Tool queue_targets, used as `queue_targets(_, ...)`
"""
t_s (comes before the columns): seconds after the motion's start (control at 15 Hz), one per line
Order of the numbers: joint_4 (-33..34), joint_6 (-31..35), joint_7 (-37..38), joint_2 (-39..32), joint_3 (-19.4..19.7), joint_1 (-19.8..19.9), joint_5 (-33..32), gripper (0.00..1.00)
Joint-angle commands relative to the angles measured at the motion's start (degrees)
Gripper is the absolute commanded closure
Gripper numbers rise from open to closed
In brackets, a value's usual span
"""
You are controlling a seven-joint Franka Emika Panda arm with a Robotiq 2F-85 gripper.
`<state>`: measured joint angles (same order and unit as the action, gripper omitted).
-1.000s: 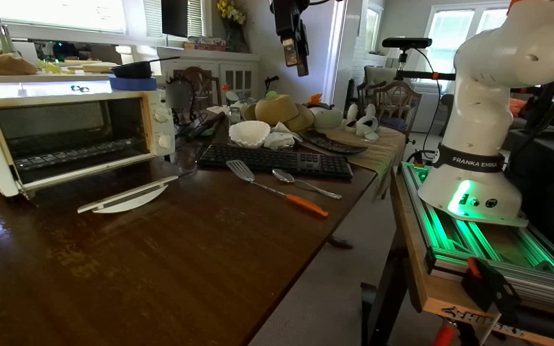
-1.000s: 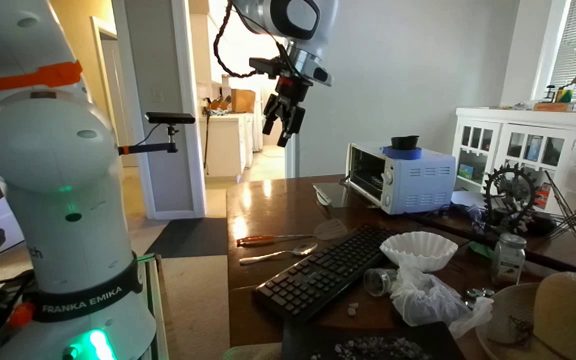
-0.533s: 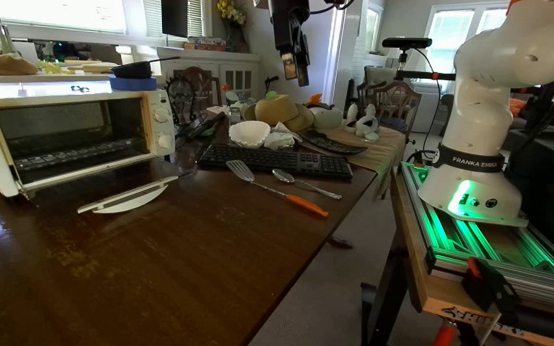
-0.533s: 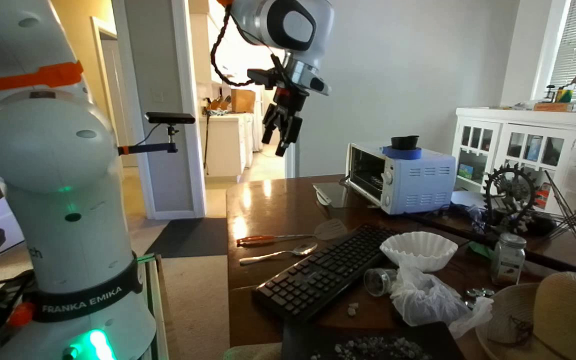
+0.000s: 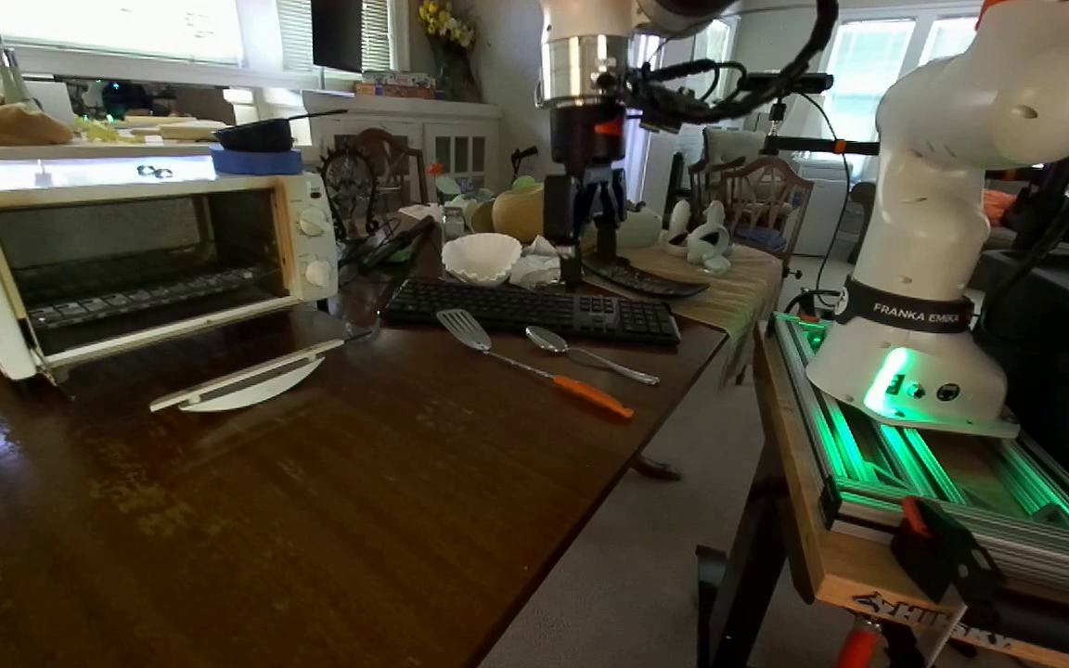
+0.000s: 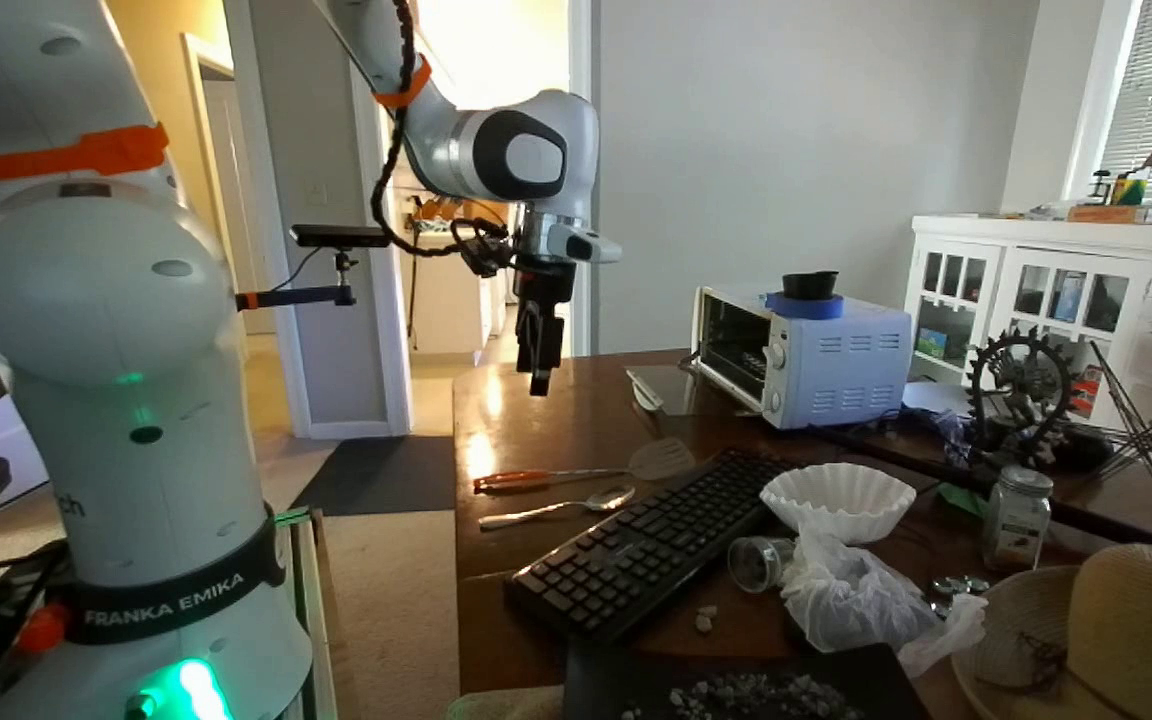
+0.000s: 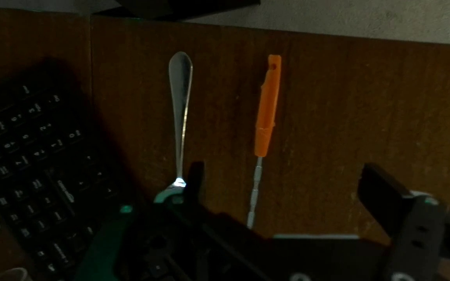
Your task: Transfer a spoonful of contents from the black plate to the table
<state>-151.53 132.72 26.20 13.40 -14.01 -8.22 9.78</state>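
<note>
A metal spoon lies on the wooden table (image 5: 312, 520); the spoon shows in both exterior views (image 5: 547, 340) (image 6: 610, 498) and in the wrist view (image 7: 181, 89). My gripper is open and empty above the table, in both exterior views (image 5: 588, 262) (image 6: 540, 385). In the wrist view my gripper (image 7: 283, 168) has its fingers wide apart, with the spatula's shaft between them. The spoon is just outside the left finger, which hides most of its bowl. The black plate (image 6: 596, 690) with grey pebbles (image 6: 751, 695) is at the bottom of an exterior view, partly cut off.
An orange-handled spatula (image 7: 268, 105) lies beside the spoon. A black keyboard (image 6: 651, 545) lies between the spoon and the plate. A white fluted bowl (image 6: 836, 500), plastic bag (image 6: 846, 590), glass jar (image 6: 1018, 520) and straw hat (image 6: 1136, 630) crowd the side. A toaster oven (image 5: 145, 269) stands farther along.
My gripper has come down towards the table and its wrist has turned. In an exterior view it also shifted slightly left. The spoon, spatula and plate have not moved.
</note>
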Motion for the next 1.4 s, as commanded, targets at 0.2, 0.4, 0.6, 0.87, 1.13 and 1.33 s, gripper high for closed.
queue_targets(0.2, -7.34, 16.39, 18.56, -2.09, -2.92, 8.24, -23.85, 0.0)
queue_targets(0.4, -7.11, 14.53, 15.98, -1.26, -1.01, 6.53, -21.82, 0.0)
queue_targets(0.6, -6.94, 14.63, 16.49, -1.51, -1.24, 6.82, -22.38, 0.0)
queue_targets(0.87, -6.77, 17.97, 17.89, -3.58, -1.6, 7.48, -24.22, 0.0)
queue_targets(1.13, -6.74, 23.41, 20.03, -7.12, -1.93, 7.86, -26.27, 0.0)
queue_targets(1.33, -6.74, 24.39, 22.15, -10.02, -1.36, 7.56, -29.17, 0.0)
